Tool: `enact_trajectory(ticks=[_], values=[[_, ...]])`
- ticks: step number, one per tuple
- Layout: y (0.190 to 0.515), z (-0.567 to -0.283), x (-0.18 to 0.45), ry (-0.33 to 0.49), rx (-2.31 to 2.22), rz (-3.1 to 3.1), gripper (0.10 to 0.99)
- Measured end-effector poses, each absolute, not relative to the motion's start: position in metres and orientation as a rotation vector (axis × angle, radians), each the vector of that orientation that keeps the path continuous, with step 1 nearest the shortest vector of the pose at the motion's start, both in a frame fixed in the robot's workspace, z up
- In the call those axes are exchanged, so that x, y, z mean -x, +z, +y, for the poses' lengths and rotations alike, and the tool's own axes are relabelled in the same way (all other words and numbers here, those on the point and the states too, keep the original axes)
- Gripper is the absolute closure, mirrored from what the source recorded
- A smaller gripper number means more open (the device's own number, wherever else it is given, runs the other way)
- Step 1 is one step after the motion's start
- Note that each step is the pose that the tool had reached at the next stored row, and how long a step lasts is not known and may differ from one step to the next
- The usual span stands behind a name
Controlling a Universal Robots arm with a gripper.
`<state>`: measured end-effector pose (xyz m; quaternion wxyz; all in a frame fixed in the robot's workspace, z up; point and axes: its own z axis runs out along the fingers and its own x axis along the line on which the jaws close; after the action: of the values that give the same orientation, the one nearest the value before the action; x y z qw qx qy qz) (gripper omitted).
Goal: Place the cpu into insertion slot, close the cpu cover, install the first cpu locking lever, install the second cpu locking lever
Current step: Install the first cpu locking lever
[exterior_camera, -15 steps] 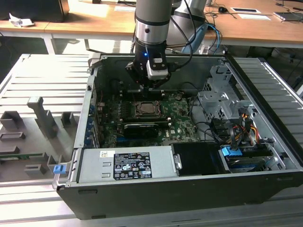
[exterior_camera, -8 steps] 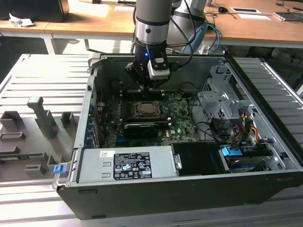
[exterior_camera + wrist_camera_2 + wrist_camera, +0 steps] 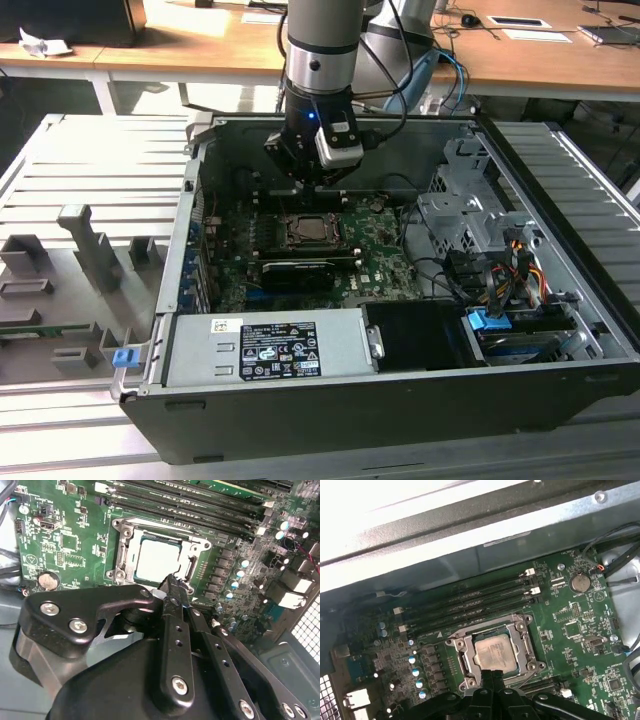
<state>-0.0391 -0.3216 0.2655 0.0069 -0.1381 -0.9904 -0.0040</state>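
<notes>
Cpu (image 3: 157, 560) sits in slot (image 3: 130, 562), mid motherboard (image 3: 385, 255), toward far wall of open case (image 3: 400, 400). Cover (image 3: 461, 647) lies flat over it; chip top shows through window. Gripper (image 3: 318, 188) hangs low over slot. Fingers (image 3: 175, 610) are pressed together, clenched on nothing, tips just beside cover edge.

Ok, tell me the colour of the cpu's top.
Dull silver-beige; the cpu shows best in the first wrist view.
</notes>
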Motion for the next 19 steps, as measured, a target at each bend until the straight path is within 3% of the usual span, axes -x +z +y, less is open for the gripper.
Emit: enact_trajectory(ticks=[19], values=[[0.2655, -0.3216, 0.0391, -0.011, 0.22, -3.119, 0.98]])
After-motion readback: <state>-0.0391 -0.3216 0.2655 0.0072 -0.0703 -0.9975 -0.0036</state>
